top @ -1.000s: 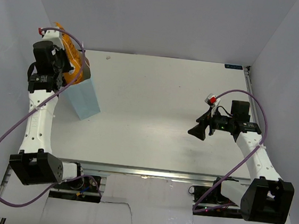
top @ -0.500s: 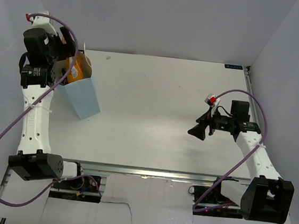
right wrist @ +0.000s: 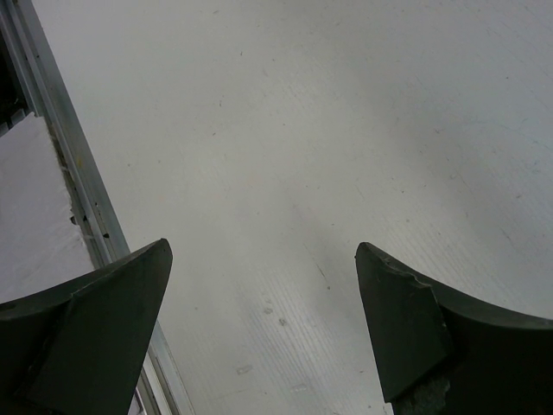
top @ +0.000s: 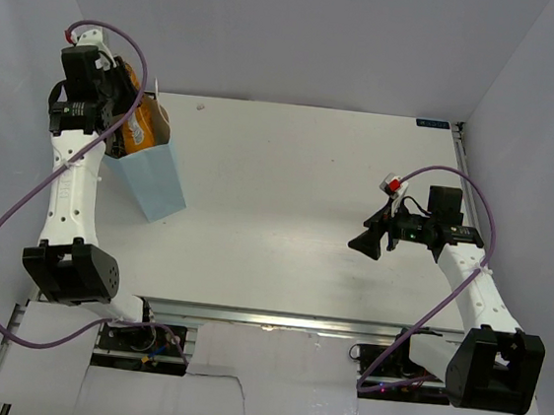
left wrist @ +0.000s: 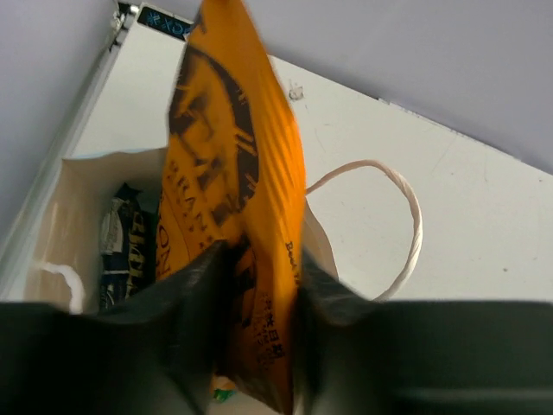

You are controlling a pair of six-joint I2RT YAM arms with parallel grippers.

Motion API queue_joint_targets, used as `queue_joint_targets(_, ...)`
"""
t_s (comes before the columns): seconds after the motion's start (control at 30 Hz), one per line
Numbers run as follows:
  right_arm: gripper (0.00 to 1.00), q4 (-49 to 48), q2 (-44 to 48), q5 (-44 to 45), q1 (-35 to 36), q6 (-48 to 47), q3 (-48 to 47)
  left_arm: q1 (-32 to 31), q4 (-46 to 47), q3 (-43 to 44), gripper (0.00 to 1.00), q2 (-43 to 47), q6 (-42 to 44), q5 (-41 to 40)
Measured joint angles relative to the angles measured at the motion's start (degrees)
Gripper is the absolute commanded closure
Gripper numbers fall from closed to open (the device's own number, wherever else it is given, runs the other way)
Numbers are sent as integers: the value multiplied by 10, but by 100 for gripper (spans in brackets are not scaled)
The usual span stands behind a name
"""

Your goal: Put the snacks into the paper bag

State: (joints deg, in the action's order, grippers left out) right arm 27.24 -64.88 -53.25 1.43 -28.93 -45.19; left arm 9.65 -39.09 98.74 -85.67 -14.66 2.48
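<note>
The light-blue paper bag [top: 163, 188] stands at the table's far left, leaning a little. The large orange bag [top: 141, 127] sticks up out of its mouth. My left gripper [top: 120, 120] hangs over the opening, and in the left wrist view its jaws [left wrist: 259, 268] press both faces of the orange bag [left wrist: 233, 156]. A dark packet [left wrist: 130, 246] lies inside against the white lining [left wrist: 82, 203]. The other snacks are hidden. My right gripper [top: 362, 242] hovers open over bare table at the right, nothing between its fingers [right wrist: 263, 285].
A white string handle [left wrist: 408, 226] loops off the paper bag's rim above the table. The side wall is close behind the left arm. A metal rail [right wrist: 82, 194] runs along the table's edge beside the right gripper.
The left wrist drew back toward the far-left corner, the jaws spread off the orange bag and came back against it. The orange bag sank lower into the paper bag. The right arm stayed still.
</note>
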Motion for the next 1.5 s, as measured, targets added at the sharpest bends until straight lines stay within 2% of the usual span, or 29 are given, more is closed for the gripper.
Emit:
queue_joint_targets(0.1,8,0,0,0,-2,0,0,0,-11,0,81,-3,-6,4)
queue_joint_targets(0.23,8,0,0,0,-3,0,0,0,-10,-22,91,5,-17,23)
queue_joint_targets(0.6,8,0,0,0,-5,0,0,17,-29,-136,93,9,-84,113)
queue_joint_targets(0.93,7,0,0,0,-6,0,0,64,-45,-158,91,7,-134,158)
queue_joint_targets(1.0,7,0,0,0,-6,0,0,66,-48,-158,87,2,-138,159)
queue_joint_targets(1.1,7,0,0,0,-6,0,0,68,-58,-150,75,-12,-143,158)
queue_joint_targets(1.13,8,0,0,0,-6,0,0,68,-63,-145,66,-17,-145,155)
queue_joint_targets(1.23,8,0,0,0,-6,0,0,68,-77,-128,52,-24,-147,150)
queue_joint_targets(1.27,8,0,0,0,-6,0,0,68,-82,-118,43,-24,-148,148)
queue_joint_targets(1.37,8,0,0,0,-6,0,0,69,-90,-90,30,-20,-142,144)
queue_joint_targets(1.5,8,0,-1,0,-6,0,0,74,-89,-78,21,9,-133,146)
